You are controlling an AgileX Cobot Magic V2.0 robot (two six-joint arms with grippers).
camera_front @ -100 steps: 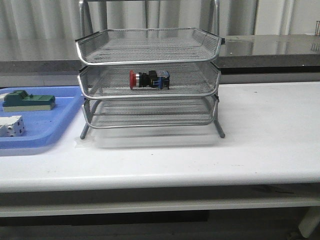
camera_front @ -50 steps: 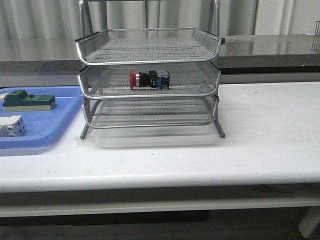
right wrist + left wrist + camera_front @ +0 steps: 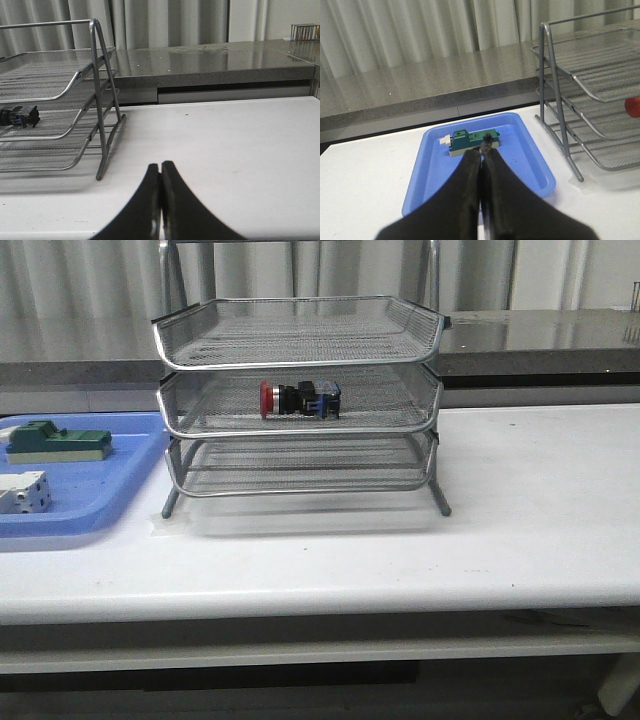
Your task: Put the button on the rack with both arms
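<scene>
The button, with red head, black body and blue rear block, lies on its side on the middle tier of the silver wire rack. Its red head shows in the left wrist view, and its dark rear end in the right wrist view. Neither arm shows in the front view. My left gripper is shut and empty above the blue tray, left of the rack. My right gripper is shut and empty over the white table, right of the rack.
The flat blue tray at the left holds a green block and a white block. The green block shows in the left wrist view. A grey counter runs behind the white table.
</scene>
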